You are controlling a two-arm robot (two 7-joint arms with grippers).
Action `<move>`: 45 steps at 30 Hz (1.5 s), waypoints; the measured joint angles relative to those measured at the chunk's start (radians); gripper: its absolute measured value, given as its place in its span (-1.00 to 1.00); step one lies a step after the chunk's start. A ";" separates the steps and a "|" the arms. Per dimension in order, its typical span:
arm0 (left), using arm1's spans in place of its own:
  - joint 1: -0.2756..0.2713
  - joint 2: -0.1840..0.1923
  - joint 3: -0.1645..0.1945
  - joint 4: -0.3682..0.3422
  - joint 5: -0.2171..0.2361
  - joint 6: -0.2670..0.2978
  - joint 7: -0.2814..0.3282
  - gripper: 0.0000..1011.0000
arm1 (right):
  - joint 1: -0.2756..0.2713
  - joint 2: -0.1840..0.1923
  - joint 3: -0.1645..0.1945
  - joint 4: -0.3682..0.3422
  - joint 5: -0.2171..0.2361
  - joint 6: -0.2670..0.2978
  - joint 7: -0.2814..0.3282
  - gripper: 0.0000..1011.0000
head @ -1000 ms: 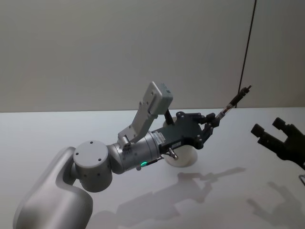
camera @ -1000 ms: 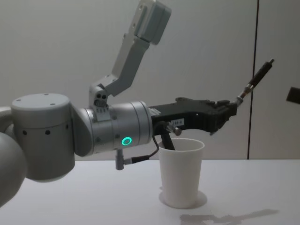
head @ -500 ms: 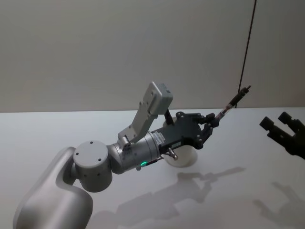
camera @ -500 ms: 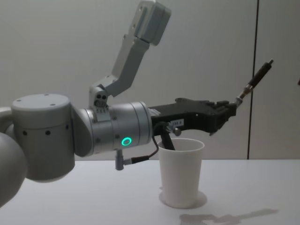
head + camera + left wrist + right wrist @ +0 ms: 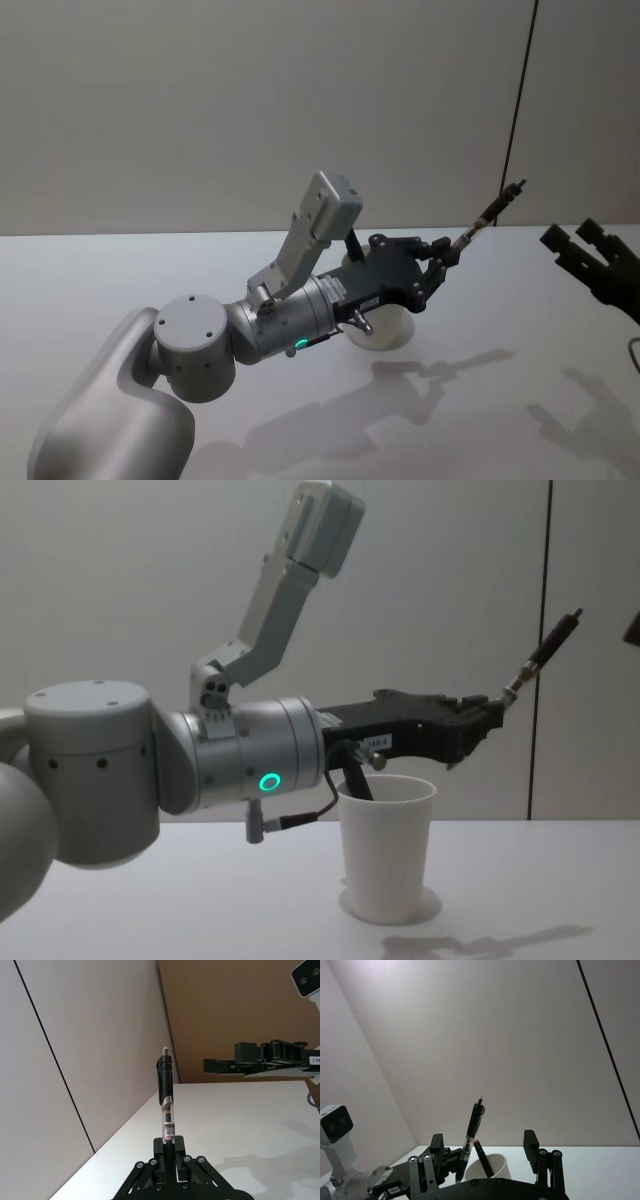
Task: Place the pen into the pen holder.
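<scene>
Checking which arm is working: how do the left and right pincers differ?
The left pincer is shut on the pen; the right pincer is open and empty. The left is held above the cup, the right off to the side, clear of it. Both are black.

A plain pale grey wall (image 5: 200, 100) rises behind the far edge of the white surface (image 5: 100, 270). A thin dark vertical seam (image 5: 522, 90) runs down the wall toward the right. Soft grey shadows (image 5: 400, 378) lie on the surface toward its near edge. In the left wrist view, a darker brownish wall (image 5: 240, 1010) meets the pale one at a corner.
</scene>
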 joint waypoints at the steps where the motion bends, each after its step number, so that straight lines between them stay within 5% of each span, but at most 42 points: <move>1: 0.000 0.000 0.000 0.000 0.000 0.000 0.000 -0.74 | 0.004 -0.002 -0.002 0.003 0.001 0.001 0.001 0.98; 45: 0.000 0.000 0.000 0.000 0.000 0.000 0.000 -0.74 | 0.194 -0.095 -0.087 0.242 0.083 0.030 0.102 0.98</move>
